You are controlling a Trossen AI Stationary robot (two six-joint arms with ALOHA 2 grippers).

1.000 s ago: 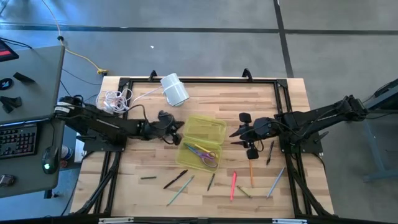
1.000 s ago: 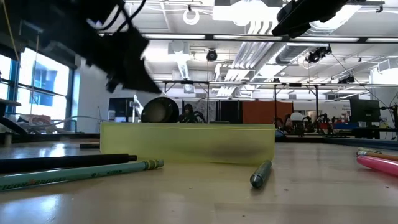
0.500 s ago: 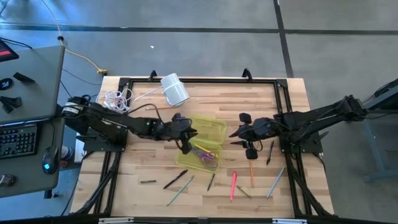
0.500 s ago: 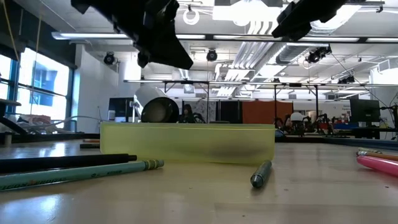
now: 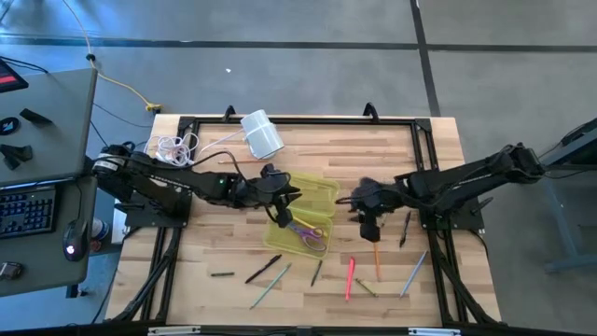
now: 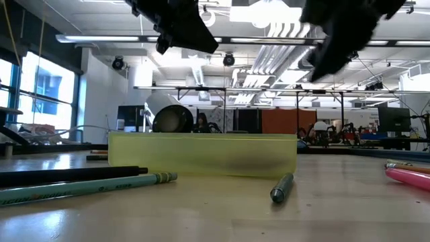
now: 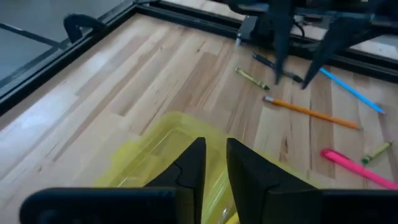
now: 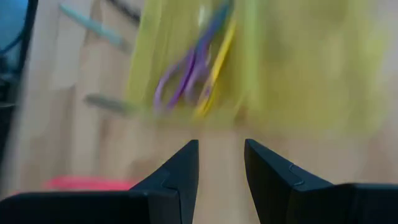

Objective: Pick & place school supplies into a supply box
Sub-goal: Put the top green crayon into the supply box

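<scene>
The yellow-green supply box [image 5: 322,187] lies open mid-table, and its near wall [image 6: 201,154] shows in the low view. Purple-handled scissors [image 5: 311,231] and a yellow pencil [image 8: 214,68] lie inside it. My left gripper [image 5: 280,203] hovers over the box's left part, its fingers [image 7: 193,165] a narrow gap apart and empty. My right gripper [image 5: 361,200] hangs just right of the box, open and empty [image 8: 221,149]. An orange pencil [image 5: 377,259], a pink pen [image 5: 351,276], a blue pen [image 5: 413,273], a black pen [image 5: 405,227] and several others [image 5: 266,271] lie flat on the table.
A white cylinder [image 5: 262,133] and a coiled white cord [image 5: 175,147] lie near the far-left corner. A black frame [image 5: 298,121] runs around the table's edges. Near the low camera lie a green pen [image 6: 282,187] and a teal pencil [image 6: 87,187].
My left gripper has moved toward the table's right and risen, from beside the box's left edge to over the box. My right gripper has come down a little.
</scene>
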